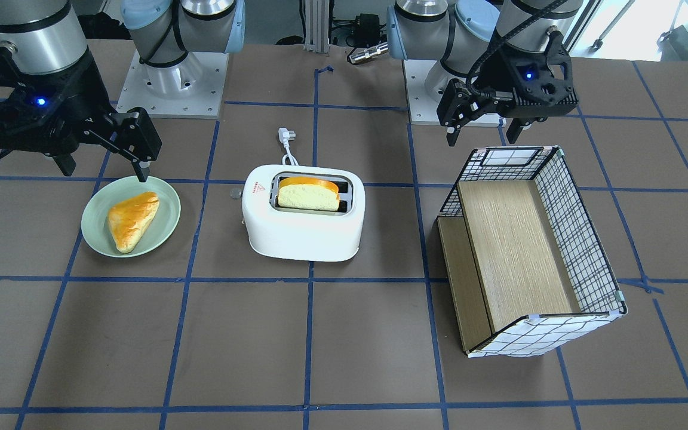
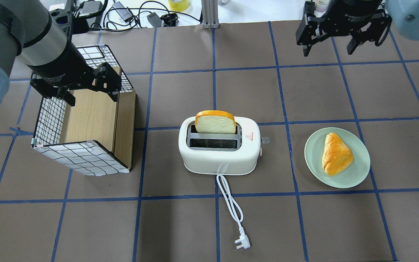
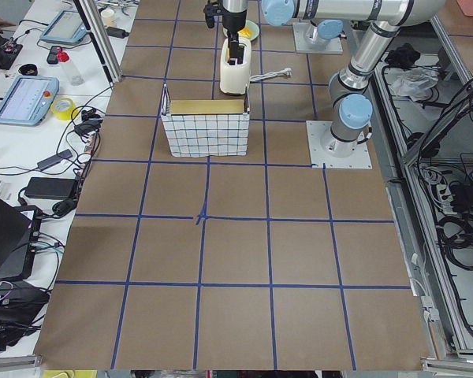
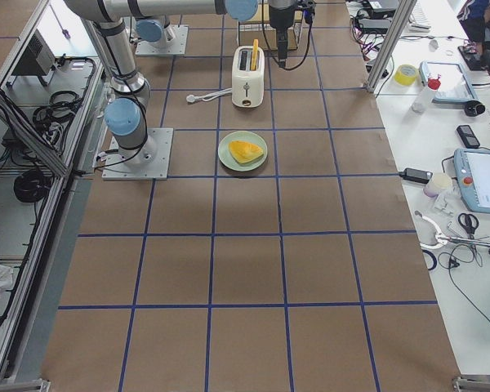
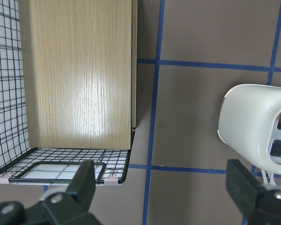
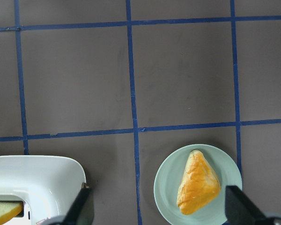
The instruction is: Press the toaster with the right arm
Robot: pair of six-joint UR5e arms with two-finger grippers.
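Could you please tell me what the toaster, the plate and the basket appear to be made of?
The toaster looks like glossy white plastic: smooth rounded shell with soft highlights. The plate seems glazed ceramic or melamine, pale green with an even sheen. The basket has black wire-grid walls over white lining, probably fabric, and wood-grain panels, possibly laminate.

toaster (image 2: 218, 153) top, beside slots: red triangle sign (image 2: 247, 137), red lettering alongside unreadable | right gripper (image 2: 328, 49), beyond toaster: white print on body, reads partly "2F Adaptive" | left gripper (image 2: 92, 97): white print, unreadable
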